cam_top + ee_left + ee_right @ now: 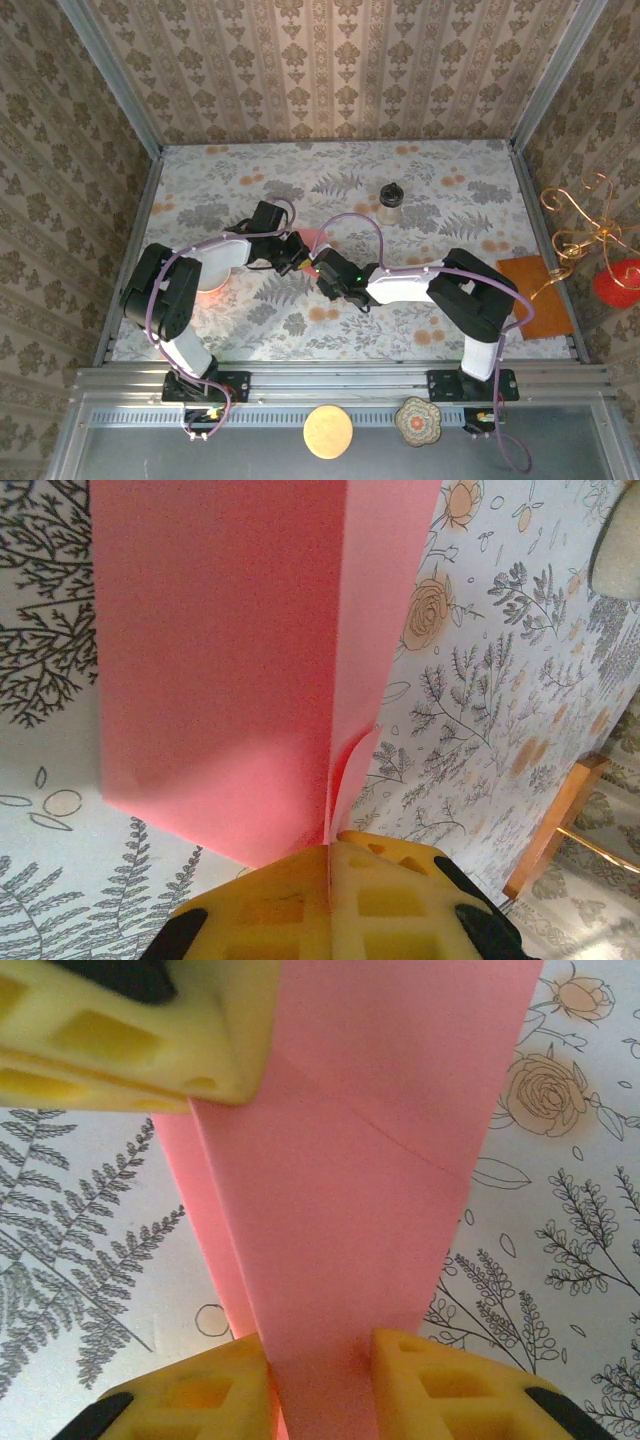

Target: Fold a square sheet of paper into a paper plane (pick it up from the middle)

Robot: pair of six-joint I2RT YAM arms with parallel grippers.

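Note:
The square sheet of paper (313, 242) is salmon pink and folded into a long creased strip, held up over the middle of the table between both grippers. My left gripper (297, 256) is shut on its lower edge, its yellow pads (300, 900) pressed together with the fold (230, 660) rising out of them. My right gripper (323, 273) meets it from the right. Its yellow fingers (440, 1385) stand apart with the tapered strip (350, 1210) passing between them and touching both. The left gripper's pads (140, 1040) show at the top left of the right wrist view.
A small dark-lidded jar (390, 203) stands at the back, right of centre. A larger orange sheet (535, 297) lies at the right edge, beside a gold wire ornament (585, 225) and a red object (618, 282). Two round discs (328, 431) sit on the near rail.

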